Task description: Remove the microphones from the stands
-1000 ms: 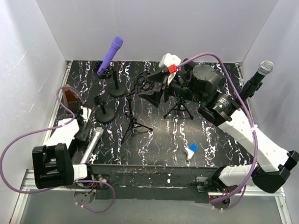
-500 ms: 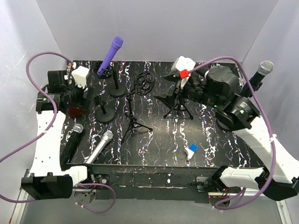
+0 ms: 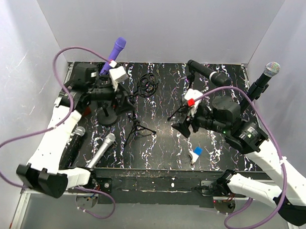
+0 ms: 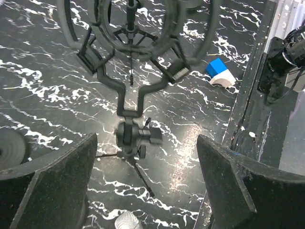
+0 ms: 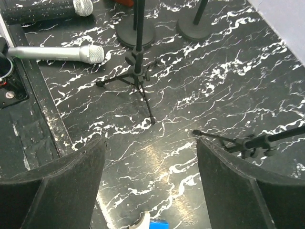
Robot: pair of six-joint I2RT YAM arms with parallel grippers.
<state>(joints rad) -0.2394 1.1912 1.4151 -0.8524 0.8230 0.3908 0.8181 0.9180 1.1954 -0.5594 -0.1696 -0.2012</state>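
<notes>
Left hand [image 3: 124, 97] is released, jaws wide, nothing in it. It hovers over the back-left tabletop [image 3: 162, 145], just in front of the purple microphone [image 3: 116, 49]. That mic stands tilted, head up and toward the back wall; its lower end is hidden behind the left wrist, so I can't see the clip. In the left wrist view, a shock-mount ring [image 4: 138, 28] on a small tripod stand [image 4: 129, 138] sits below, between the open fingers [image 4: 52, 181], untouched. Right hand [image 3: 178, 126] is also released and empty, over mid-tabletop. Its wrist view shows mostly bare tabletop between the fingers [image 5: 52, 186], with a thin tripod [image 5: 137, 62] well ahead. A silver microphone [image 3: 102, 150] and a dark microphone [image 3: 71, 147] lie flat side by side at front left, off any stand. A black microphone [image 3: 210, 73] is at back right; can't tell whether it is clipped or just lying there. A grey-headed microphone [image 3: 265, 73] stands at the right edge. A blue-and-white piece [image 3: 196, 152] lies near the front, right of centre.
</notes>
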